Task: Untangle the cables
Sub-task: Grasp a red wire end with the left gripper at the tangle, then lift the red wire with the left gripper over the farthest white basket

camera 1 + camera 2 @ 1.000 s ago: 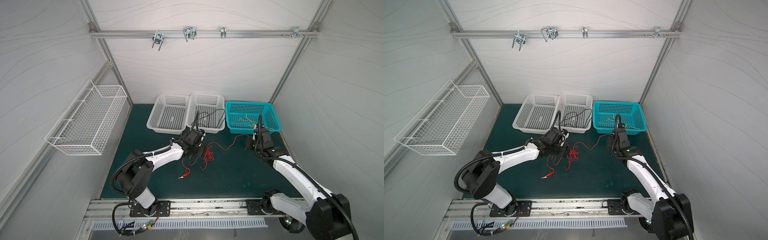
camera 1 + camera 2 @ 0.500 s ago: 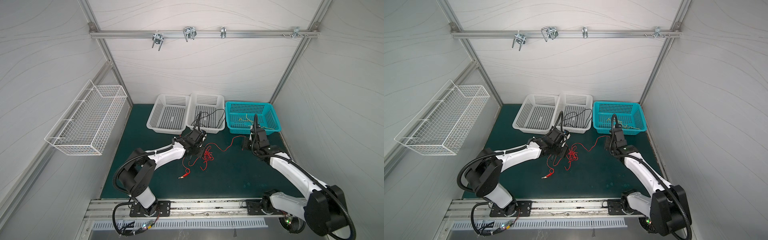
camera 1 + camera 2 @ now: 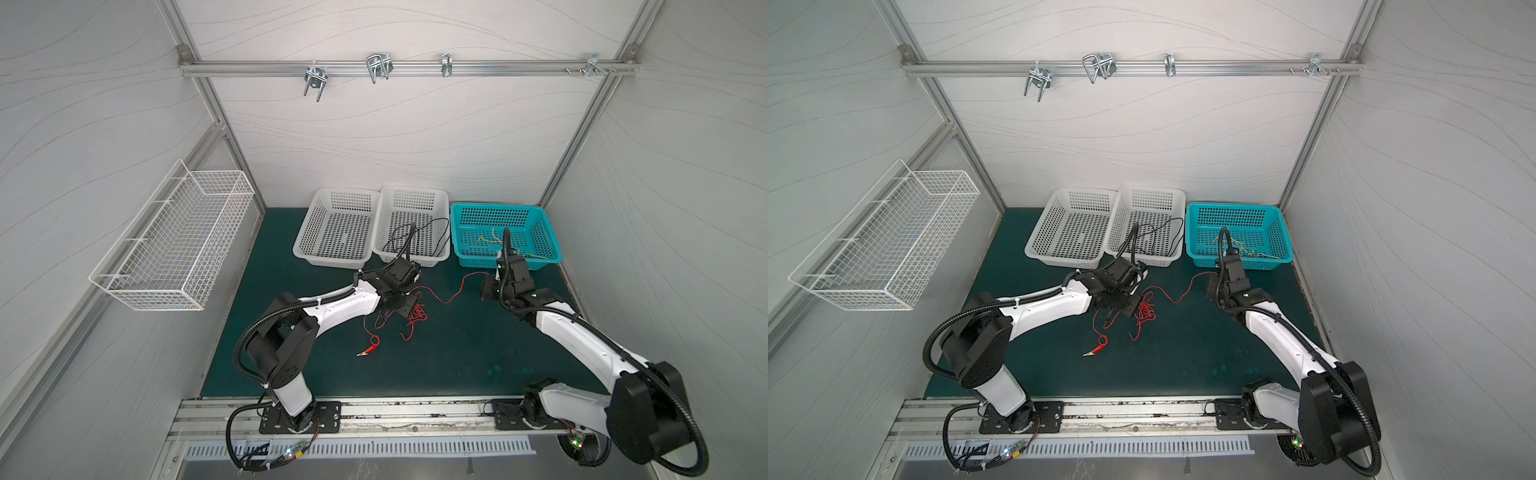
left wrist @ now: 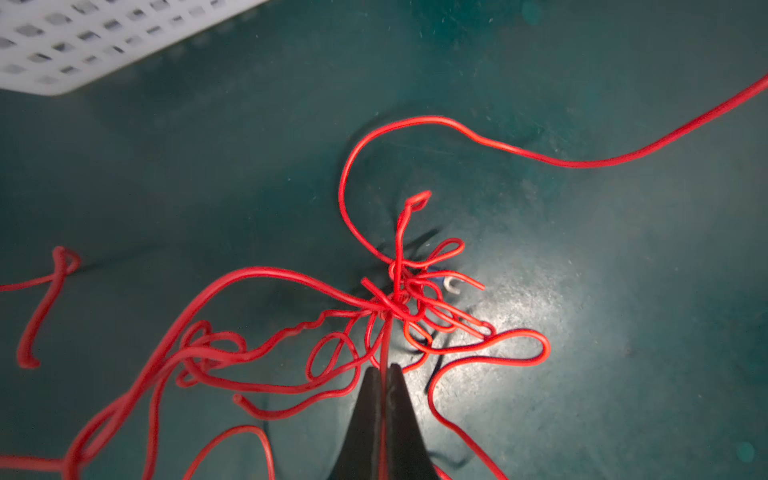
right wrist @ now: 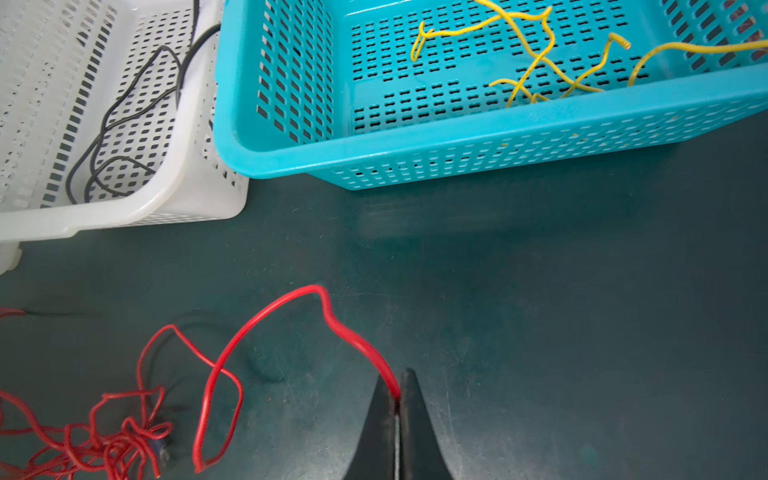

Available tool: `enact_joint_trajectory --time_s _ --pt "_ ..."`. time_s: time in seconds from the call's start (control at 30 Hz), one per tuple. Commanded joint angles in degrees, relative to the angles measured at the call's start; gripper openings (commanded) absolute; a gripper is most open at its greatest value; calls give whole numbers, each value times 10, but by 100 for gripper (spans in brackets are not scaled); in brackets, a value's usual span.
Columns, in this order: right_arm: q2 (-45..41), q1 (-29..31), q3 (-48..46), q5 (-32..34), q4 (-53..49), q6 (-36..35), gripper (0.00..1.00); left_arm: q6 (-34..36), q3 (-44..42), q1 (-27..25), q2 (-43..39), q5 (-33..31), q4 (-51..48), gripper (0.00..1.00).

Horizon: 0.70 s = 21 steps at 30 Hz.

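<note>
Left gripper (image 4: 385, 370) pinches a strand by the red knot (image 4: 399, 303); right gripper (image 5: 398, 388) clamps that red cable's (image 5: 266, 316) far end.

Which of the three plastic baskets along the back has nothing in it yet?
The leftmost white perforated plastic basket is empty. The middle white basket holds the thin black cable; the teal basket holds the yellow wire.

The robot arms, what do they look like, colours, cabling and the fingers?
Both arms have white link shells with black joints and black base plates. Ribbed black conduit loops along each. The fingers are plain black wedges tapering to points.
</note>
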Motion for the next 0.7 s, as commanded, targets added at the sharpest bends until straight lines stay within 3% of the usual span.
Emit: enact_joint_trajectory --time_s 0.0,0.27,0.67 --pt "10 5 13 33 -14 4 0 7 37 -3 -62 15 -8 0" --pt "56 4 19 77 -40 15 0 39 59 -1 -200 -9 0 0" --pt "49 2 8 84 -48 17 0 46 80 3 -284 -131 -23 0"
